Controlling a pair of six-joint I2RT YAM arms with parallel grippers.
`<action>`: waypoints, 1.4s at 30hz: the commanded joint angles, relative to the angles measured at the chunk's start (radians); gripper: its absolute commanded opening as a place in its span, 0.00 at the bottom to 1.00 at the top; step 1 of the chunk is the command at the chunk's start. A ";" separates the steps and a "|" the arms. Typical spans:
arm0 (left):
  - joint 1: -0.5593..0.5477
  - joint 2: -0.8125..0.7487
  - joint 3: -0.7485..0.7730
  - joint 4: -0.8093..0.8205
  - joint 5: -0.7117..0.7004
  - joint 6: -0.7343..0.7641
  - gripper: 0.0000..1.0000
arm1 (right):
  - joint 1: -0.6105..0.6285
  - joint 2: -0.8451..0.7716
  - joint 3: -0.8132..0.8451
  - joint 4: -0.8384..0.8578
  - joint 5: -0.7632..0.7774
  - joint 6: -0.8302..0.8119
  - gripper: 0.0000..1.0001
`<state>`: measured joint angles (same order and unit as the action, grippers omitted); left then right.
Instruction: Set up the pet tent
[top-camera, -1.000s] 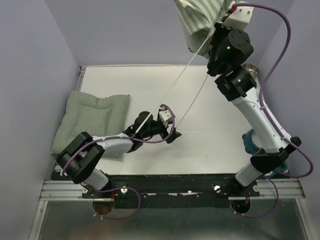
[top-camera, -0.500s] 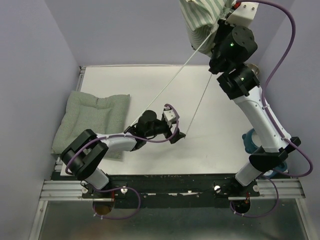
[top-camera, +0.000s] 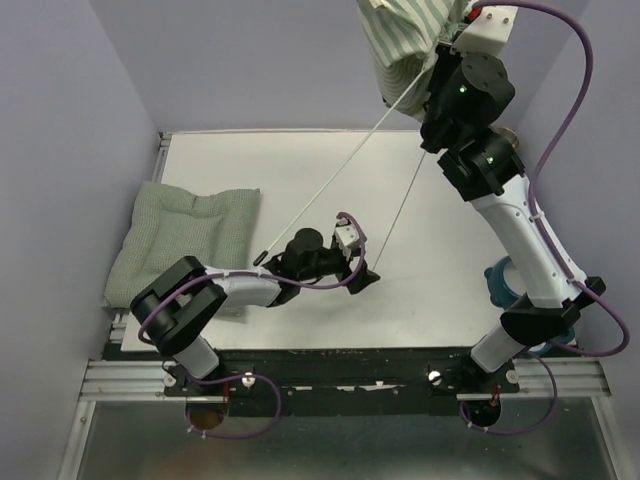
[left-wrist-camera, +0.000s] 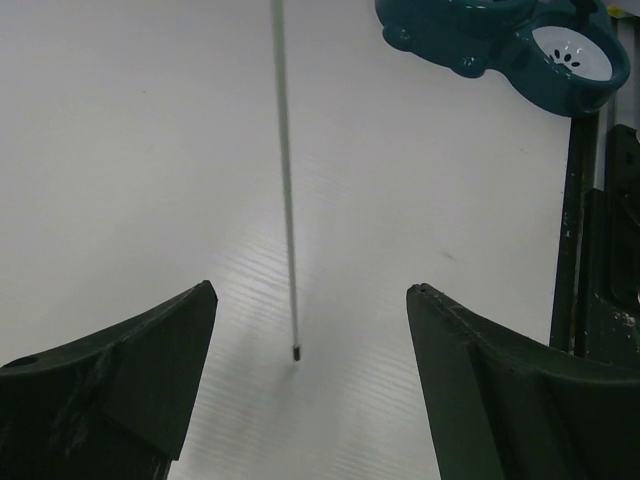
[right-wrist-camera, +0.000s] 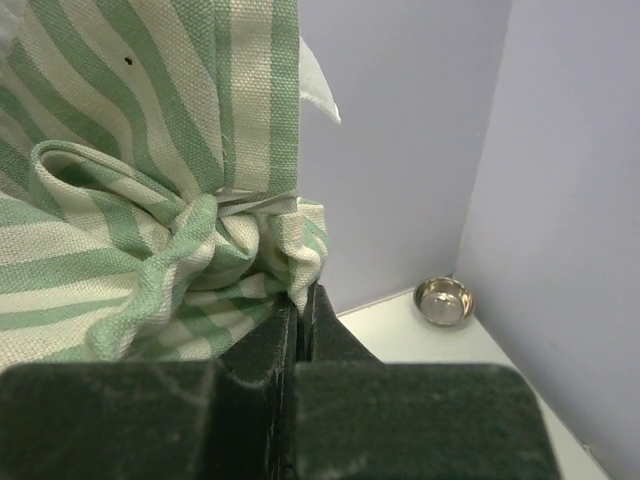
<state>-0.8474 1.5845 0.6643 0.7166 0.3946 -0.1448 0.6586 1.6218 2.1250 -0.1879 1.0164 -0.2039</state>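
The pet tent (top-camera: 405, 40), green-and-white striped fabric, hangs bunched high at the back right. My right gripper (top-camera: 440, 58) is shut on a fold of it; the wrist view shows the jaws (right-wrist-camera: 302, 300) pinched on the striped cloth (right-wrist-camera: 150, 200). Two thin whitish poles slope down from the tent: a long one (top-camera: 330, 180) ends near the cushion, a shorter one (top-camera: 398, 215) ends just above the table. My left gripper (top-camera: 365, 274) is open low over the table. The shorter pole's tip (left-wrist-camera: 296, 350) sits between its spread fingers (left-wrist-camera: 310, 300), touching neither.
A green checked quilted cushion (top-camera: 185, 240) lies at the table's left edge. A teal plastic piece (top-camera: 500, 285) sits at the right edge, also in the left wrist view (left-wrist-camera: 500, 40). A small metal bowl (right-wrist-camera: 443, 300) stands in the back right corner.
My left gripper has moved slightly right, still at the shorter pole's tip. The right gripper still holds the tent at the same height.
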 joint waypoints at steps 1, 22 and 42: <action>-0.001 0.051 -0.003 0.055 -0.037 0.020 0.92 | 0.002 -0.046 0.026 -0.093 0.068 0.054 0.01; -0.099 0.003 -0.012 0.164 0.101 -0.085 0.00 | 0.009 -0.109 -0.141 -0.214 0.021 0.161 0.01; -0.128 -0.480 -0.262 -0.017 0.053 -0.246 0.00 | 0.072 -0.045 -0.293 -0.673 -0.616 0.563 0.11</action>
<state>-0.9901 1.2114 0.4133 0.5812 0.5133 -0.3000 0.7044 1.5295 1.8572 -0.6544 0.5888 0.2913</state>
